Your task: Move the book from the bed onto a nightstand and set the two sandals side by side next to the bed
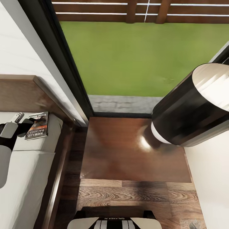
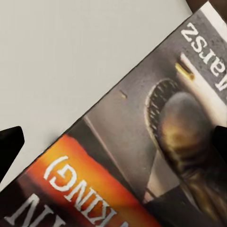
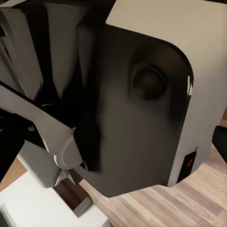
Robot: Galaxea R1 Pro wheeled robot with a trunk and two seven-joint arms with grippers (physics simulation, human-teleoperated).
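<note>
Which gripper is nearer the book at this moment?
Left. The left gripper hovers at the book on the bed, fingertips apart on either side of its cover. The right arm is close to the robot's own body, well away.

Grey-white left arm (image 1: pixel 6 140), black fingers (image 2: pixel 9 144)

Book (image 1: pixel 37 125) flat on bed (image 1: pixel 28 168) (near headboard).

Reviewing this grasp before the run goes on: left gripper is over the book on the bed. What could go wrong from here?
1. The thin dark grey paperback book lies flat on the off-white mattress; the left gripper may press it into the mattress or slide it rather than pinch it.
2. Carrying it to the glossy dark brown nightstand, the arm must clear the bed's wooden side rail.
</note>
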